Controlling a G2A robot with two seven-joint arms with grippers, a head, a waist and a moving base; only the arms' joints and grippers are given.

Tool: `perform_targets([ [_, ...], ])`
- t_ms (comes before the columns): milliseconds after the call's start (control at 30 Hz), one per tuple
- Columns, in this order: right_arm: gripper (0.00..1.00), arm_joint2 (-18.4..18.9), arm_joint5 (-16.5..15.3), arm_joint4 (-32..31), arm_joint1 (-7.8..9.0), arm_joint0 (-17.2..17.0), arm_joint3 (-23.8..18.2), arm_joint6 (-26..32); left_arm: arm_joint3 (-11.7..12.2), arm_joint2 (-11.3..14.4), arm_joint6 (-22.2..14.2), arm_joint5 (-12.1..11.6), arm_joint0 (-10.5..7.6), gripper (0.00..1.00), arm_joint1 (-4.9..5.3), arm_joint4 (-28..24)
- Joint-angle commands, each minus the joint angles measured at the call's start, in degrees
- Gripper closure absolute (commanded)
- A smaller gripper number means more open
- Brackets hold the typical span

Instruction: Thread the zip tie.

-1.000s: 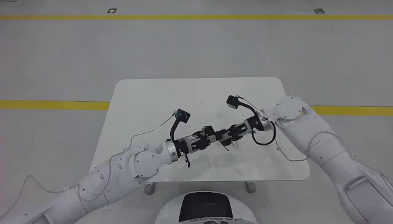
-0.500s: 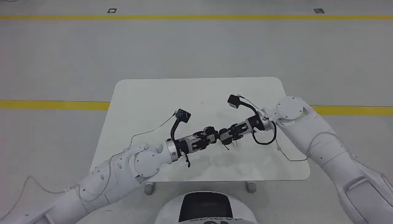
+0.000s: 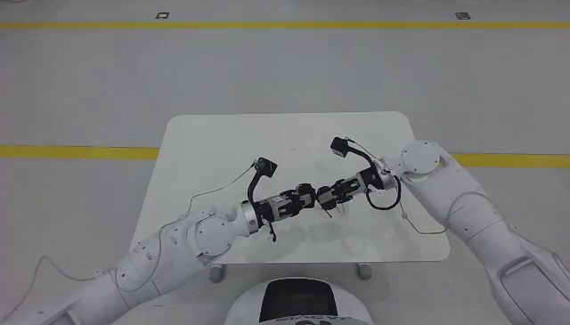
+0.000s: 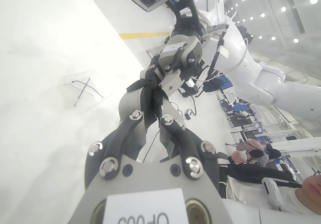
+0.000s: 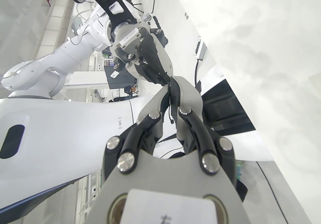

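— Between my right gripper's [image 5: 170,92] tips, jaws pinched almost flat, sits the zip tie [image 5: 171,112]: a thin black strip, its loose end hanging back toward my wrist.

— And the left?

— Left gripper [image 4: 150,99] is closed too, nose to nose with the right. Both are held in the air above the middle of the table [image 3: 223,147]. What its pads grip, I can't make out.

— How will it handle?

— Featherlight, I reckon, and springy, slick nylon. I expect it to bow if I push from far back. So I'd hold the tail close to its tip, and take the head by its flat sides with the slot left open.

— Anything else down there?

— Spare ties [image 4: 84,85], crossed on a clear sheet [image 4: 92,79] on the table, well apart from both grippers.

— Any writing?

— A white sticker [image 4: 143,210] with dark characters on the left gripper's base, and a second sticker [image 5: 170,210] on the right's. I'm not reading either off.
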Motion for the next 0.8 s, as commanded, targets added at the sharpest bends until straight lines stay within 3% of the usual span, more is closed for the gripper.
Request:
perform_targets([
  [0, 0.00, -0.05, 0.00, 0.06, 0.00, 0.03, 0.06, 0.00, -0.04, -0.08, -0.10, 0.00, 0.05, 1.00, -0.05, 0.05],
  [300, 0.00, 1.67, 0.00, 0.11, 0.45, -0.78, -0.42, 0.00, 0.29, -1.79, 1.20, 0.00, 1.27, 1.00, 0.13, -1.75],
  [500, 0.00, 5.47, 0.00, -1.41, 0.97, -2.91, -2.71, -0.81, 0.89, -4.54, 2.82, 0.00, 3.76, 1.00, 0.33, -6.50],
  [767, 0.00, 5.47, 0.00, -1.41, 0.97, -2.91, -2.71, -0.81, 1.05, -5.09, 2.87, 0.00, 3.86, 1.00, 0.38, -5.19],
])
